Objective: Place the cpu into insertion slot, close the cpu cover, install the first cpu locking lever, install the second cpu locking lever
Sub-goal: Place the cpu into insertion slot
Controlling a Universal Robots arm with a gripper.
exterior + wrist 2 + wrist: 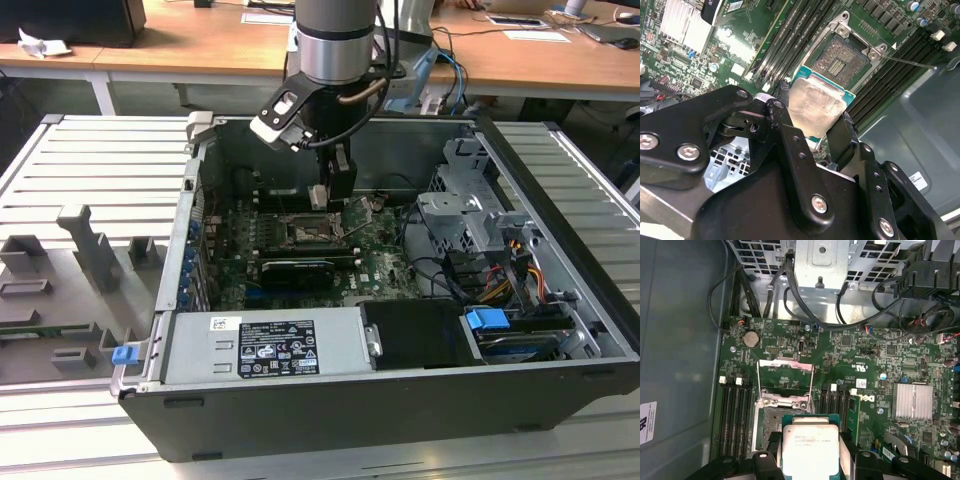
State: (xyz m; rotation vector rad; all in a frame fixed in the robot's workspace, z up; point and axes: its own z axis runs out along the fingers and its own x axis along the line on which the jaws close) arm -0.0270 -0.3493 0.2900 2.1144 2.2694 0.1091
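The tool (814, 114) pinches the little silver chip (817, 100) by two sides and holds it flat, up in the air over the green board inside the open computer box (400, 400). The dark square slot (771, 425) lies bare just beside and below the chip. Its thin metal cover (785, 364) is swung open. The box sits on a grey tabletop (60, 160).

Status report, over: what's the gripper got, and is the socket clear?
Copy: gripper shut on cpu, fingers on opposite edges. Chip hangs above insertion slot, not seated. Hinged cpu cover raised, nothing blocking the slot.
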